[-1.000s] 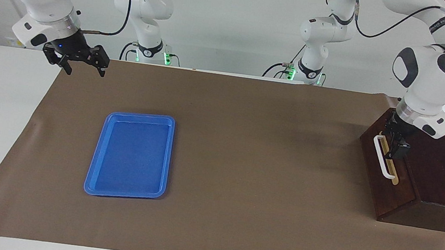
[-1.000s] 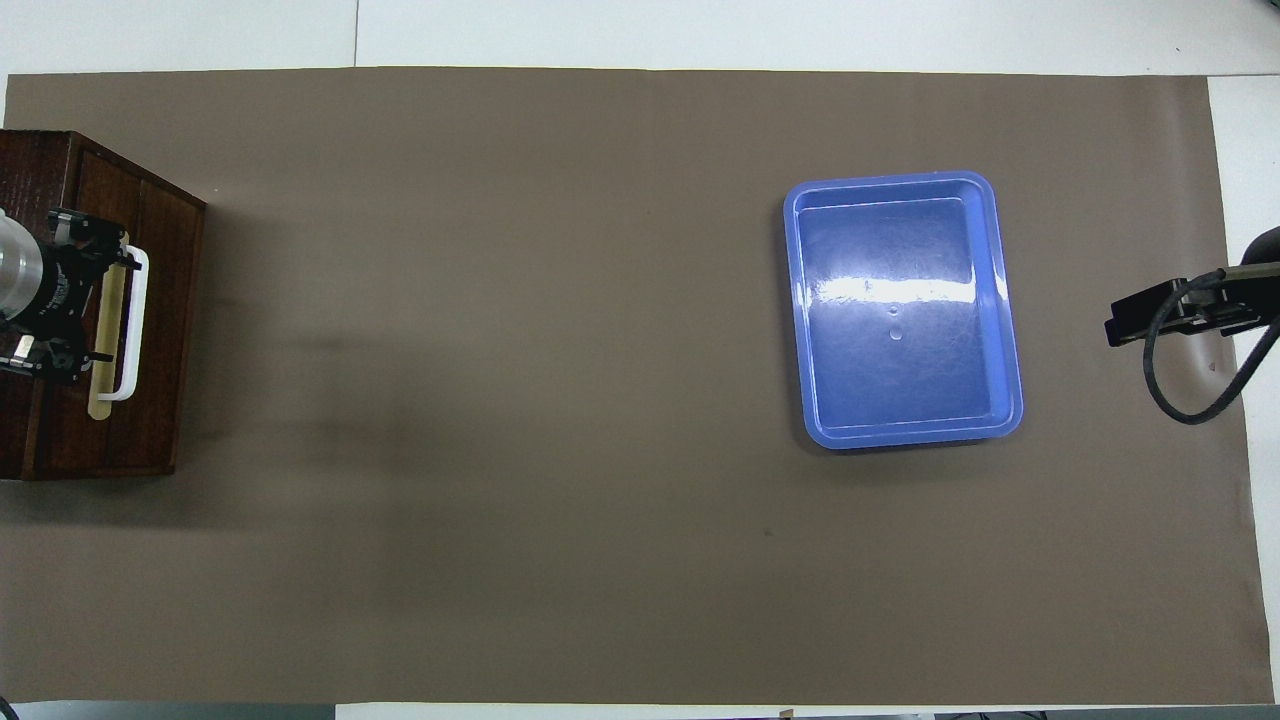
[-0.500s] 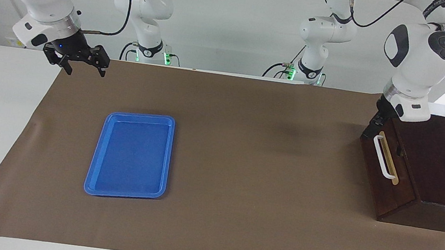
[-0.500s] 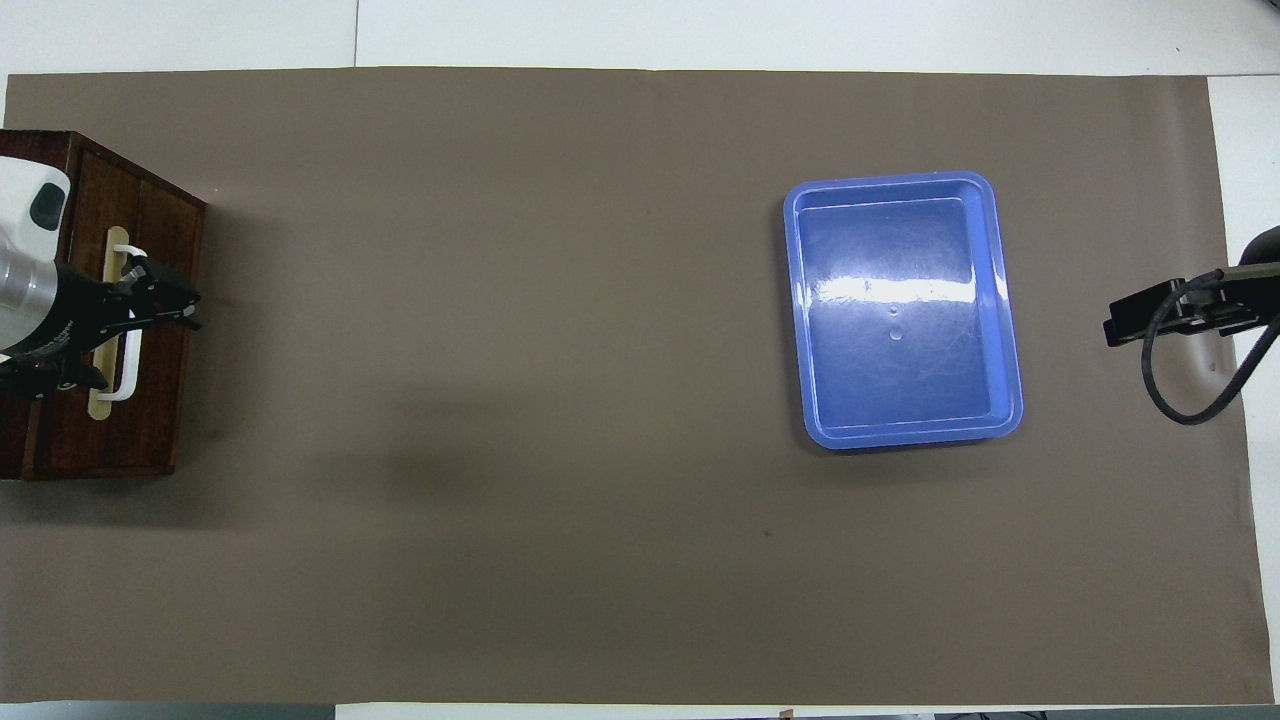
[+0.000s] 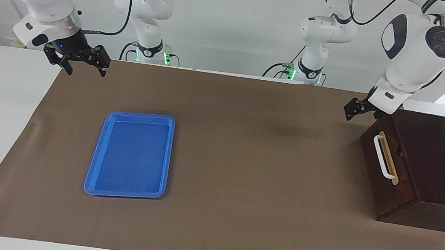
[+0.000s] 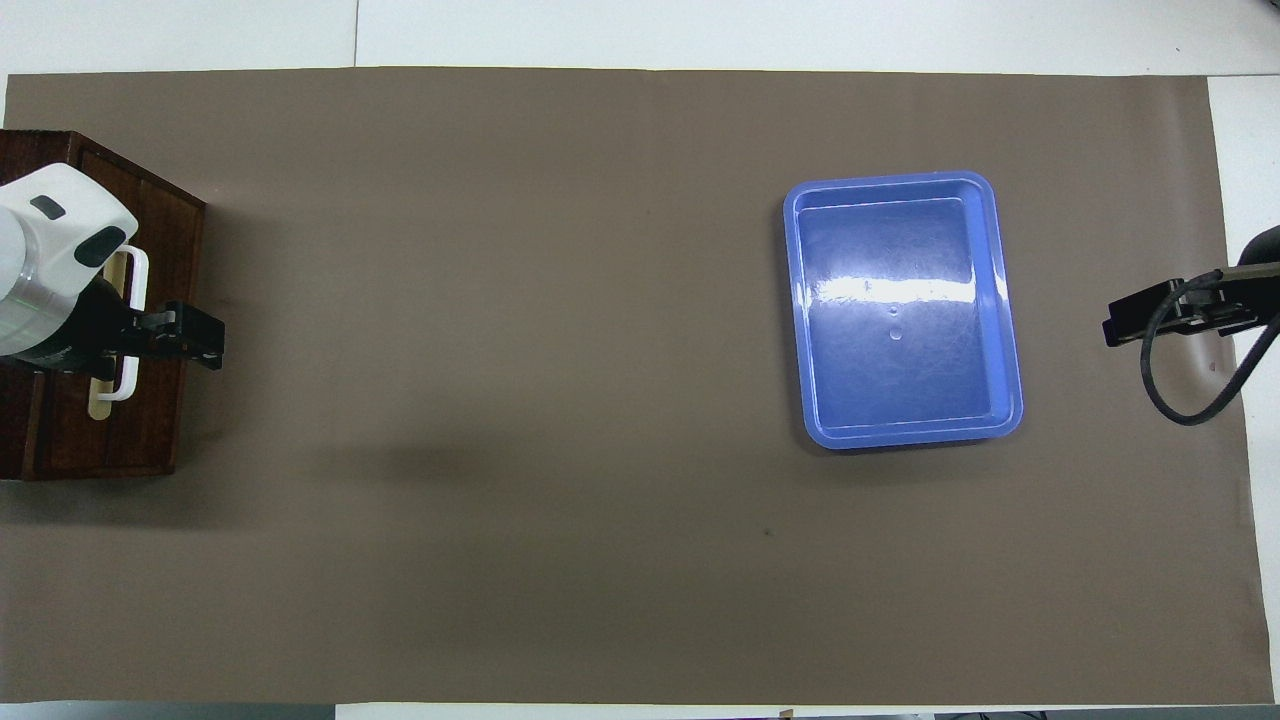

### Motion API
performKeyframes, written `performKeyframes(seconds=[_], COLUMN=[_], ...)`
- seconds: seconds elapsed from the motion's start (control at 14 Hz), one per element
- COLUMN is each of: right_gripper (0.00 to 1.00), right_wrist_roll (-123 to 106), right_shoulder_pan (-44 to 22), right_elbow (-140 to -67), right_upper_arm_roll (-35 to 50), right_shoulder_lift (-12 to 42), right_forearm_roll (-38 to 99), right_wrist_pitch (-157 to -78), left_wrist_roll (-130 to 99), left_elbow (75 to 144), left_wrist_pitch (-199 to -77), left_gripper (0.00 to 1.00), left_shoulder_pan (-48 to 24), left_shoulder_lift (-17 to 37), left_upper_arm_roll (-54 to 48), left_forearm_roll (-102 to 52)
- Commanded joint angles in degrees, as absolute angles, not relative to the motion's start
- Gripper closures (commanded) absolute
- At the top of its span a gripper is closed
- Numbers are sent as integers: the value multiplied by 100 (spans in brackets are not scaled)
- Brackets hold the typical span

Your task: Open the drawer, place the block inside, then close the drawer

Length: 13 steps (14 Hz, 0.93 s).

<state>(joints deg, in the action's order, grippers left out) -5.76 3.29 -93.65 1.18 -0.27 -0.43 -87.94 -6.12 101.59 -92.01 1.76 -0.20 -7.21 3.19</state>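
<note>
The drawer (image 5: 385, 191) is shut flush in its dark wooden box (image 5: 441, 158) at the left arm's end of the table. Its white handle (image 5: 383, 161) on the tan strip is free; it also shows in the overhead view (image 6: 136, 300). My left gripper (image 5: 357, 108) hangs in the air in front of the drawer, above the handle and clear of it; in the overhead view (image 6: 205, 338) it covers part of the handle. My right gripper (image 5: 85, 68) waits open and empty over the mat's edge at the right arm's end. The yellow block is not in view.
A flat blue tray (image 5: 132, 154) lies empty on the brown mat (image 5: 258, 181) toward the right arm's end; it also shows in the overhead view (image 6: 900, 310). White table shows around the mat.
My left gripper has left the drawer's handle, risen and swung out in front of the drawer. The drawer stays shut. The right arm has not moved.
</note>
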Motion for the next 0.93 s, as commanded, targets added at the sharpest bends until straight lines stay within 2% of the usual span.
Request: performKeyframes(seconds=[0.0,0.29,0.64,0.86], right_gripper=[0,0,0,0], right_wrist_roll=[-677,-686,-686,-686], right_shoulder_pan=[334,334,334,334], right_elbow=[-9404,-9404,-9404,-9404], right_upper_arm_roll=[132,141,141,132], right_shoulder_lift=[-97,-97,-97,-97], right_forearm_roll=[-141,-141,-141,-141], right_wrist_pitch=[-8798,-8798,-8798,-8798], left_wrist_roll=[-317,-123,43,61], left_elbow=[9756,9729,9388,9404], left_wrist_pitch=[-8956,-8886,-8877,-8877], left_gripper=[0,0,0,0], left_shoulder_pan=[-87,-333,-290,-220], left_shoulder_lift=[211,193,211,211], left_upper_arm_roll=[-423,-291,-316,-369], left_forearm_roll=[255,264,272,272])
